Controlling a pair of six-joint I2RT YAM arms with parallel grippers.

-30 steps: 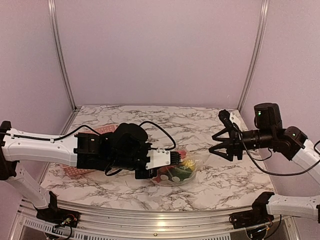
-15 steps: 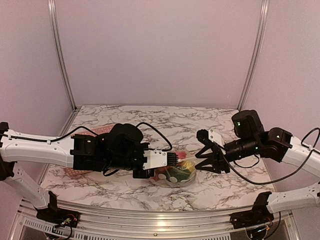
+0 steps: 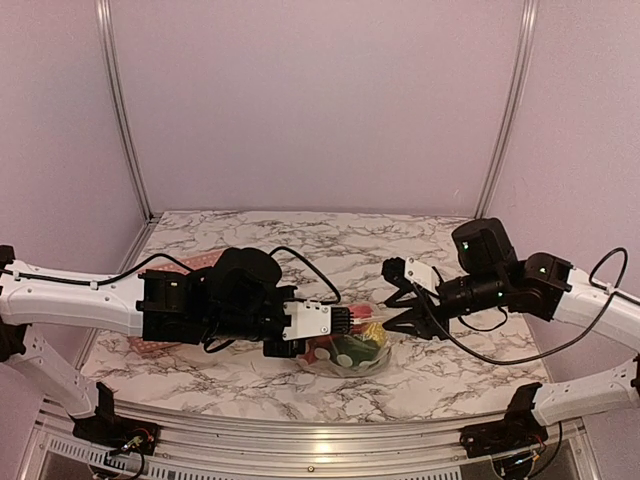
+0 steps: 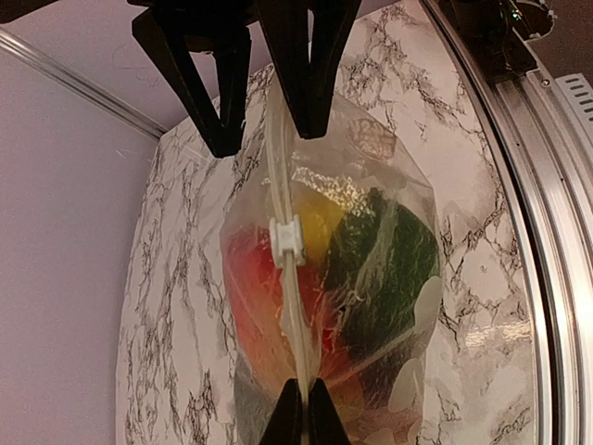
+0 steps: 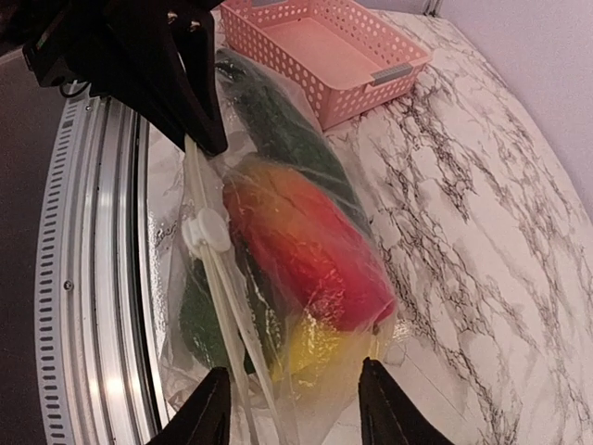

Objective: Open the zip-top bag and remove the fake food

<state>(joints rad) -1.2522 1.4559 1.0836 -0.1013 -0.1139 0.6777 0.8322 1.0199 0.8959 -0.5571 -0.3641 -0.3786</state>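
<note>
The zip-top bag lies at the table's front middle, clear and crinkly, with pale round spots on one face. Fake food shows through it: red, yellow and dark green pieces. My left gripper is shut on the bag's zipper strip; its white slider sits midway along. My right gripper is open at the bag's other end, its fingertips straddling that end in the right wrist view.
A pink perforated basket stands on the marble table behind the left arm, mostly hidden by it in the top view. The metal front rail runs close below the bag.
My right arm has swung left and down from the table's right side until its open gripper reached the bag. The left gripper still holds the bag and has shifted slightly.
</note>
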